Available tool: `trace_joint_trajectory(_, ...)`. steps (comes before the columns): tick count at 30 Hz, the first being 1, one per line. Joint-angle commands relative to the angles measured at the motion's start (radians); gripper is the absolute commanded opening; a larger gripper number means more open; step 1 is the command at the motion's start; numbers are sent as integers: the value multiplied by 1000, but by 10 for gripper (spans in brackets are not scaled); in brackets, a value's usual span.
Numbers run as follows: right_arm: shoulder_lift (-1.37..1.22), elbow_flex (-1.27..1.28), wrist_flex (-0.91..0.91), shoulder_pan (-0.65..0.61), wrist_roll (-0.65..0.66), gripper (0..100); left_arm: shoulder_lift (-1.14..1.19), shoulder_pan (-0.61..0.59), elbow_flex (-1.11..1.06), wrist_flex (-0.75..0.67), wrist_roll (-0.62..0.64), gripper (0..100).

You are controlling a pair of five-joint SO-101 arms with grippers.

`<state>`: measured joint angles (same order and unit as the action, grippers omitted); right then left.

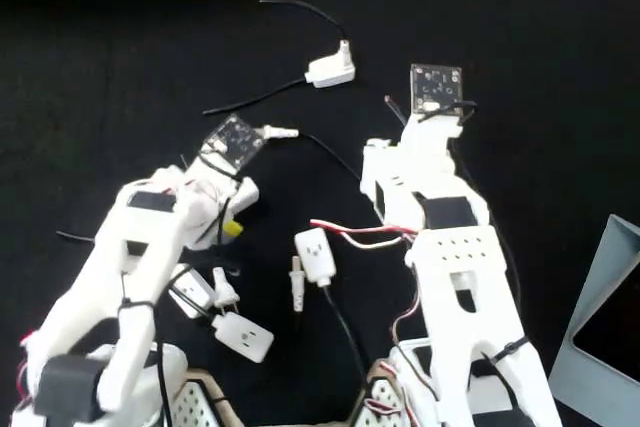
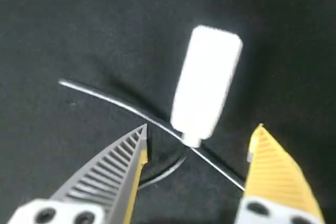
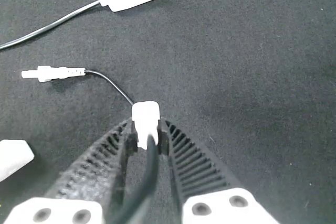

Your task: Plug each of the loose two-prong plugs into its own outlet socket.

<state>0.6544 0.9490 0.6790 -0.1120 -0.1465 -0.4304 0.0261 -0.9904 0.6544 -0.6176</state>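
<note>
My left arm (image 1: 120, 267): stretched forward.
My right arm (image 1: 455, 247): stretched forward.
My left gripper (image 2: 202, 136): jaws spread wide.
My right gripper (image 3: 146, 132): jaws clamped on white plug (image 3: 145, 115).

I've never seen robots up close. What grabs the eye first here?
White against the black table: the left arm, the right arm and a socket between them. The right pincer is shut on a small white plug. The open left pincer, partly yellow, hangs over a white block.

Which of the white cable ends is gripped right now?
The small white end clamped in the right end effector; the rest lie loose, including the block by the open left end effector.
</note>
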Motion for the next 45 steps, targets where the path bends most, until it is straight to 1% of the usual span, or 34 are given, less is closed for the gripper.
trace_joint_trajectory(1,28,-62,-18,-15,-6,11,-117,-15,-2,23,18,317)
trace_joint_trajectory(3,28,-62,-18,-15,-6,11,-178,-18,-4,26,41,317)
trace_joint_trajectory(6,28,-62,-18,-15,-6,11,-241,-64,16,11,130,317)
trace_joint_trajectory(8,28,-61,-18,-15,-6,11,-252,-90,25,-29,173,314)
trace_joint_trajectory(10,28,-61,-18,-15,-6,11,-245,-111,30,-83,206,282)
trace_joint_trajectory(14,28,-61,-18,-15,-6,11,-133,-117,35,-178,210,234)
trace_joint_trajectory(19,28,-61,-15,-15,-5,11,98,-114,105,-195,209,288)
trace_joint_trajectory(20,28,-61,-15,-15,-5,11,130,-113,117,-183,209,299)
trace_joint_trajectory(23,28,-61,-15,-15,-5,11,133,-84,148,-71,209,306)
trace_joint_trajectory(25,28,-61,-15,-15,-5,11,92,-59,156,8,209,307)
trace_joint_trajectory(28,28,-61,-14,-15,-5,11,-17,-25,140,80,212,307)
trace_joint_trajectory(31,28,-61,-12,-15,-5,11,-135,-5,97,110,213,307)
trace_joint_trajectory(34,28,-70,18,-21,-5,11,-232,-21,42,103,215,307)
trace_joint_trajectory(37,28,-110,109,-86,-5,11,-298,-99,13,103,221,307)
trace_joint_trajectory(40,28,-150,195,-181,-11,12,-316,-199,12,106,284,307)
trace_joint_trajectory(43,27,-162,213,-281,-12,12,-315,-288,10,103,345,307)
trace_joint_trajectory(45,18,-168,213,-342,-12,12,-318,-326,-13,101,390,307)
